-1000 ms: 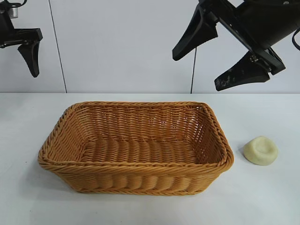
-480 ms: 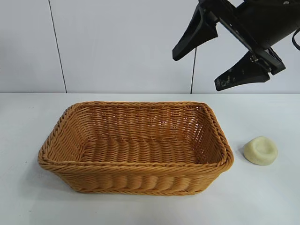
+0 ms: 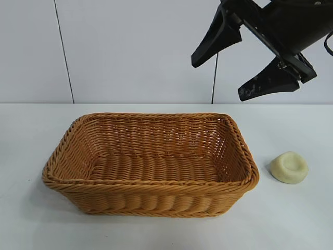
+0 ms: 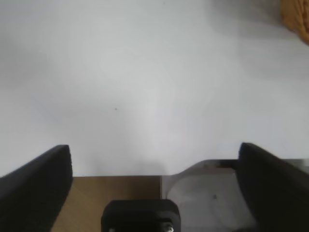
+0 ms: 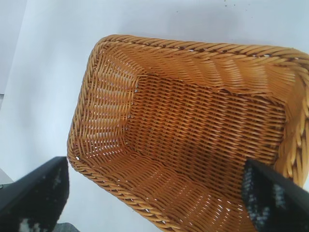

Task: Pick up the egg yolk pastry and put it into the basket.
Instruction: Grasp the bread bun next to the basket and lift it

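The egg yolk pastry [image 3: 289, 167], a small pale dome with a dented top, lies on the white table just right of the basket [image 3: 151, 200]. This orange-brown wicker basket stands at the table's middle with nothing inside. High above the basket's right end hangs my right gripper [image 3: 218, 79], open and holding nothing. Its wrist view looks down into the basket [image 5: 169, 44] between the spread fingers of the right gripper [image 5: 154, 166]; the pastry is out of that view. My left gripper [image 4: 153, 149] is outside the exterior view. It is open over bare table at the left, with a corner of the basket [image 4: 297, 17] far off.
The white table [image 3: 291, 224] has bare surface on every side of the basket. A white wall stands behind. In the left wrist view the table's edge, a brown surface [image 4: 116, 193] and a grey plate [image 4: 207, 198] show below the fingers.
The left gripper, seen at the exterior view's top left a second ago, has moved out of that view. The right arm, the basket and the pastry have not moved.
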Available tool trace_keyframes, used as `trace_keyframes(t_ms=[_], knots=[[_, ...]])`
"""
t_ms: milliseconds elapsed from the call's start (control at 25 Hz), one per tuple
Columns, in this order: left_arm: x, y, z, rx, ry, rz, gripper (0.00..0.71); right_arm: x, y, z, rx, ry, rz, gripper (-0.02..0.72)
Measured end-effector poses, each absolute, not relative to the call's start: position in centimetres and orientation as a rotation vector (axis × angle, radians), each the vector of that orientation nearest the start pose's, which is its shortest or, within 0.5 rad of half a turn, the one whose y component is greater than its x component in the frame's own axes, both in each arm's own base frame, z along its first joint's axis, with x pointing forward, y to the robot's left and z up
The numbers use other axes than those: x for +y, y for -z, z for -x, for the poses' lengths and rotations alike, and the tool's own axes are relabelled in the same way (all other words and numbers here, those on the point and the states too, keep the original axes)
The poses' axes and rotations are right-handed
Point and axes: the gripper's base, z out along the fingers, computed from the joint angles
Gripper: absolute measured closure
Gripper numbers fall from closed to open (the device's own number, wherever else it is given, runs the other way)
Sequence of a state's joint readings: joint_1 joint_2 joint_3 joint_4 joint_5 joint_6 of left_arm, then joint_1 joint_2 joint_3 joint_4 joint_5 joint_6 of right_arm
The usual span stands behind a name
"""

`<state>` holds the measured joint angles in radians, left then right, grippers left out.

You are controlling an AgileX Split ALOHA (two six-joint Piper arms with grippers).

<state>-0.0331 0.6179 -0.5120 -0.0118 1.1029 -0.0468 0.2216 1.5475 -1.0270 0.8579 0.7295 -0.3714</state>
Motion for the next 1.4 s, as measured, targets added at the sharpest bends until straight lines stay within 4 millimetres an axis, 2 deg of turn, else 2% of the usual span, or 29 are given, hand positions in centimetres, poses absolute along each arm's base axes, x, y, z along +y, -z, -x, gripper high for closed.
trace_keyframes(t_ms=[480,760,1000,1080,1120,1240,1400], knots=[[-0.2,-27.4,-2.8,2.277,0.063,0.018,0.043,11.4,-25.6,-29.6,2.571,-0.889,0.065,0.012],[-0.1,-27.6,0.3,2.073,0.069,0.014,0.043,11.4,-25.6,-29.5,2.577,-0.882,0.076,0.012],[-0.1,-27.6,0.6,2.054,0.072,0.018,0.043,11.1,-26.4,-29.7,2.623,-0.801,0.151,0.012],[-0.1,-27.6,0.6,2.054,0.072,0.018,0.043,10.6,-27.0,-30.0,2.653,-0.699,0.157,0.012],[-0.1,-27.6,0.6,2.054,0.072,0.018,0.043,9.7,-27.5,-30.3,2.687,-0.543,0.155,0.012],[-0.1,-27.6,0.5,2.055,0.072,0.018,0.043,8.3,-27.6,-30.8,2.751,-0.308,0.132,0.012],[-0.1,-27.6,0.5,2.055,0.072,0.018,0.043,6.9,-25.9,-31.6,2.829,-0.122,0.111,0.012]])
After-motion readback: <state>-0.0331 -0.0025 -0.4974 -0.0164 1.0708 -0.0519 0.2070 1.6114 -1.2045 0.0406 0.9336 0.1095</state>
